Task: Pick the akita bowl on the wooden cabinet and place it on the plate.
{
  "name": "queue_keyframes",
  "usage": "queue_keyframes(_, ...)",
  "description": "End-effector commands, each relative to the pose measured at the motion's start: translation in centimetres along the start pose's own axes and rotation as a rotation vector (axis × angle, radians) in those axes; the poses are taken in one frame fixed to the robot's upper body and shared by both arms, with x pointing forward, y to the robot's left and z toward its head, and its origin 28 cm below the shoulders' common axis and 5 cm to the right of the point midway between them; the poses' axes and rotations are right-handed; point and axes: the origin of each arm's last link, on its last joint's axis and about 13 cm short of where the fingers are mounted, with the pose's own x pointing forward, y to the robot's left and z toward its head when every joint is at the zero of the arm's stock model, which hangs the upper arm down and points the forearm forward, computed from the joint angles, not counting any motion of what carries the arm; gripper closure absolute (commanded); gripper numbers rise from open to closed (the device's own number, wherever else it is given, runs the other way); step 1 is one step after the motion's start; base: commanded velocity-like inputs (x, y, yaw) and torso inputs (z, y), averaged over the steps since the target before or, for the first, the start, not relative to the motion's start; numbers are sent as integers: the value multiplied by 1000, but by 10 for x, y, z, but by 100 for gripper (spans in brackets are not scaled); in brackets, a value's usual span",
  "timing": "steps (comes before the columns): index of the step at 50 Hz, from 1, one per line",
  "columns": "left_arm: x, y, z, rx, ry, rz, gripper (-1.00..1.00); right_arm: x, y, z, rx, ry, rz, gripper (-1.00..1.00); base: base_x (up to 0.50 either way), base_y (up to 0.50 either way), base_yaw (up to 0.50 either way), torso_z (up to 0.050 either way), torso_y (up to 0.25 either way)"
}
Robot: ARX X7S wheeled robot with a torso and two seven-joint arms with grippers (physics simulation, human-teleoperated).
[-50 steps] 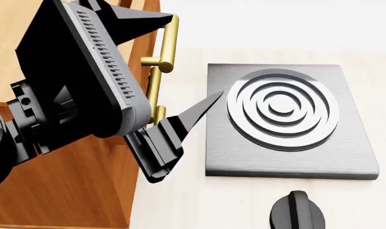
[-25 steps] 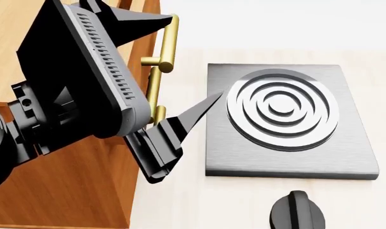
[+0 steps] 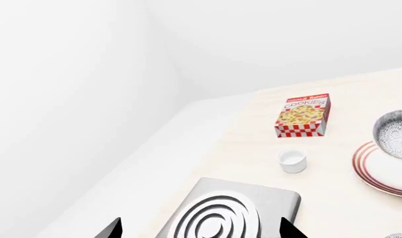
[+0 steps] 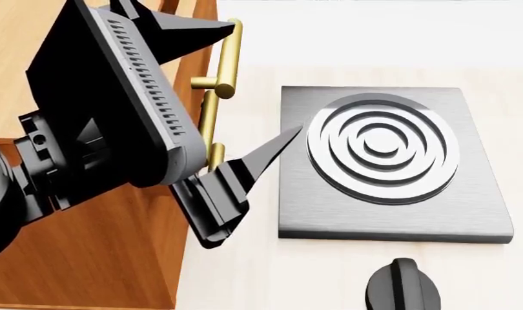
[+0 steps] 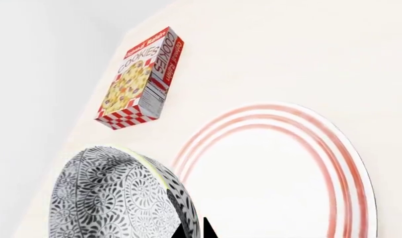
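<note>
The akita bowl (image 5: 115,198), white with a dense dark leafy pattern, is pinched by its rim in my right gripper (image 5: 195,230), which is shut on it. It hangs at the edge of the plate (image 5: 274,173), a white one with red rings; whether they touch I cannot tell. From the left wrist view the bowl (image 3: 396,134) shows over the plate (image 3: 383,171) at the frame's edge. My left gripper (image 4: 268,76) stands open and empty beside the wooden cabinet (image 4: 89,258). Its fingertips (image 3: 115,229) hover over the burner.
A grey metal burner slab (image 4: 382,213) with raised rings lies on the pale counter, with a black knob (image 4: 403,287) in front. The cabinet's brass handle (image 4: 223,64) sits right behind my left gripper. A cookies box (image 3: 303,115) and a small white cup (image 3: 292,161) stand near the plate.
My left arm has shifted a hair to the right in the head view. Nothing else differs.
</note>
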Motion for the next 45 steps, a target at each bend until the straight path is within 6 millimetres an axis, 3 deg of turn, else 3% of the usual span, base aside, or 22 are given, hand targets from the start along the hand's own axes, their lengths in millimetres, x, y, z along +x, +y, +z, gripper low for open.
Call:
queue_keyframes(1, 1, 0, -1, 0, 0, -3, -100, 7, -3, -2, -19, -12, -5, 100, 0, 0, 0, 0, 0)
queue_keyframes(45, 6, 0, -8, -12, 10, -12, -100, 27, -13, -6, -75, -6, -67, 100, 0, 0, 0, 0, 0)
